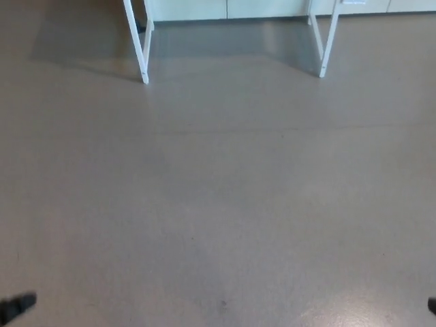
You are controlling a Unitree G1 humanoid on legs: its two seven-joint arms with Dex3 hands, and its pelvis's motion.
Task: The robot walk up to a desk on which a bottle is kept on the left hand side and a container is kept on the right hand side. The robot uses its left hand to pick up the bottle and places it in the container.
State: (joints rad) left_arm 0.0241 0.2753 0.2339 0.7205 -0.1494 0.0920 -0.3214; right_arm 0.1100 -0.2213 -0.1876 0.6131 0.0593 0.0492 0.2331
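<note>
Neither the bottle nor the container shows in the head view. Only the white legs of a desk appear at the top, the left leg (139, 48) and the right leg (327, 41), standing on the floor well ahead of me. A small black part of my left hand (17, 306) pokes in at the bottom left corner. A sliver of my right hand (432, 306) shows at the bottom right edge. Both are too cut off to read.
Grey-brown floor (218, 204) stretches between me and the desk legs. A pale wall or cabinet base (225, 9) runs along the top behind the desk.
</note>
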